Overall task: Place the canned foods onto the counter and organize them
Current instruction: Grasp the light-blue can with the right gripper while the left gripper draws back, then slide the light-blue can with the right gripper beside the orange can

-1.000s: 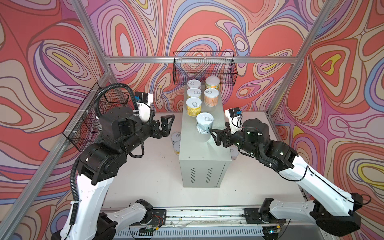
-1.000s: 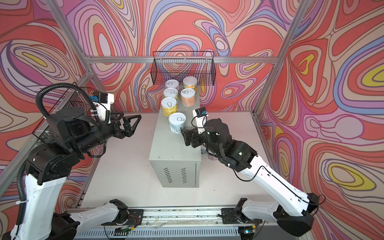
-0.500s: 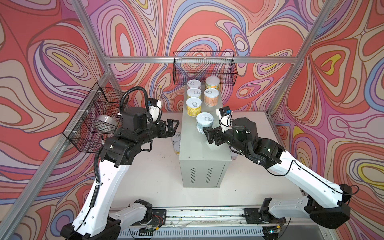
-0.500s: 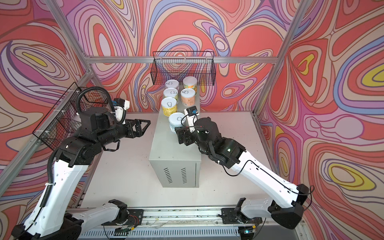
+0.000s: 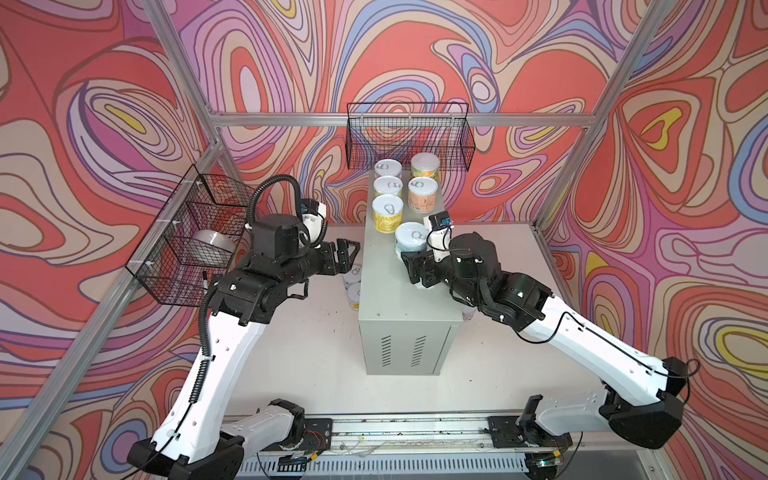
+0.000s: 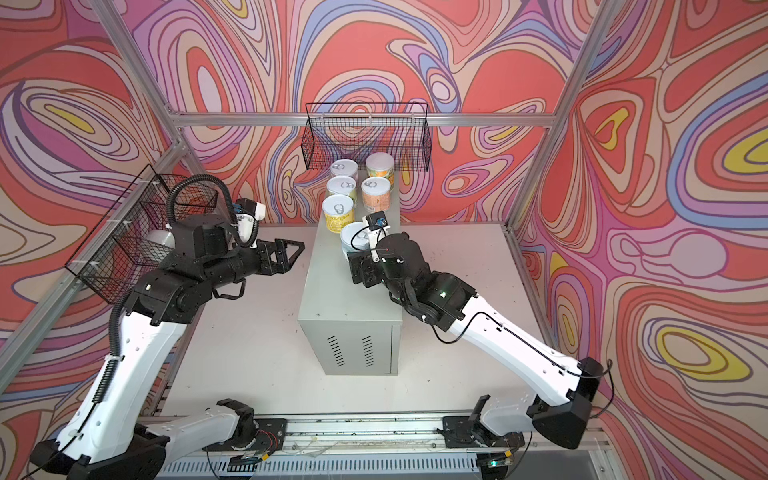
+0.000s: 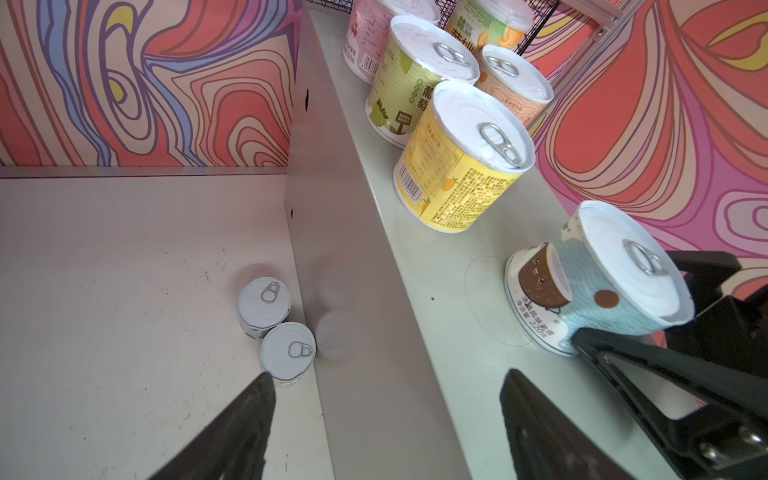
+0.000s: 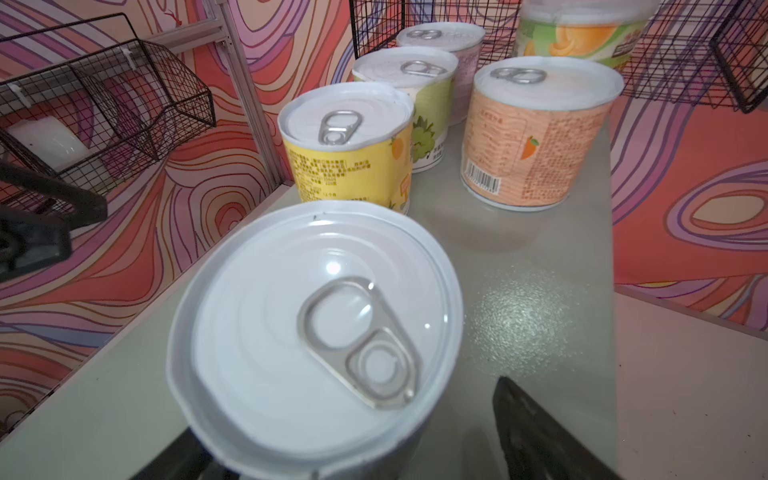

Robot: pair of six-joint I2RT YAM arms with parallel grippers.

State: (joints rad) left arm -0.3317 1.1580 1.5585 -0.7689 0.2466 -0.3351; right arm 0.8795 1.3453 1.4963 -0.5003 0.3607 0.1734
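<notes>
Right arm (image 5: 511,291) hides most of one can (image 5: 468,313) at the counter's (image 5: 399,299) right wall. Right wrist view shows only the lid of the light blue can (image 8: 316,332); its label is hidden.

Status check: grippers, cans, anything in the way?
Left gripper open, empty, beside counter. Right gripper open, straddling light blue can. Six cans up; three cans visible on table. Nothing in the way.

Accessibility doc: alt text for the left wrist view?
Six cans stand on the grey counter; the nearest, a light blue can, sits inside the open right end effector. Two more cans stand on the white table beside the counter, beyond the open left end effector.
</notes>
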